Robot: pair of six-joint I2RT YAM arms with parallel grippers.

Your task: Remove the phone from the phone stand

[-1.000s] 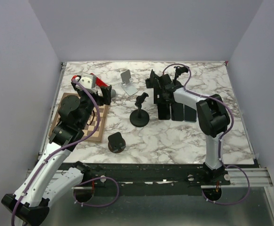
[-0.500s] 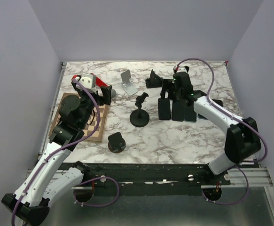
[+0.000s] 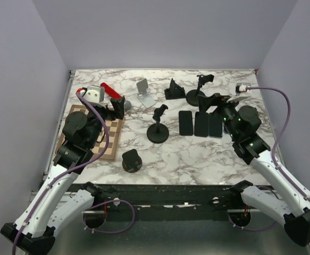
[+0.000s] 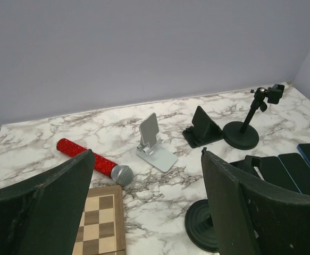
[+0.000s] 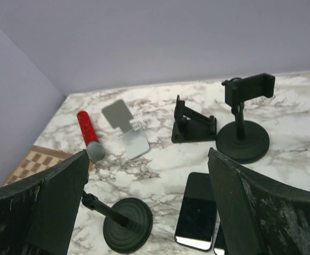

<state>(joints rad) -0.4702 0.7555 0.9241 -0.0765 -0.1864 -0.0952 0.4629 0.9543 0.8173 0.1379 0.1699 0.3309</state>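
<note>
The right gripper's fingers (image 5: 43,212) are spread wide with nothing between them; marble, stands and a phone on the table show through the gap. The right gripper (image 3: 214,101) hangs high above the far end of a row of three phones (image 3: 201,124). They lie flat, side by side and screen up, on the right half of the table (image 3: 197,159).

The left gripper's fingers (image 4: 38,207) are likewise parted and empty. The left gripper (image 3: 116,106) hovers over the far corner of a chessboard (image 3: 99,139), close to a red microphone (image 3: 110,91).

Every stand in sight is bare:
- a clamp stand (image 3: 198,89) on a round base behind the phones
- a black wedge stand (image 3: 174,90) beside it
- a folding silver stand (image 3: 144,92) further left
- a jointed stand (image 3: 158,127) on a round base mid-table
- a small black stand (image 3: 132,160) near the front

With no phone on any stand, the removal looks done. I cannot tell which phone came from which stand. What seems left is for the arms to draw back.

Lavender walls (image 3: 160,32) close the table at the back and both sides. The stands crowd the back half. The most open marble lies in front of the phones towards the near edge, and on the right, beside the right arm.
</note>
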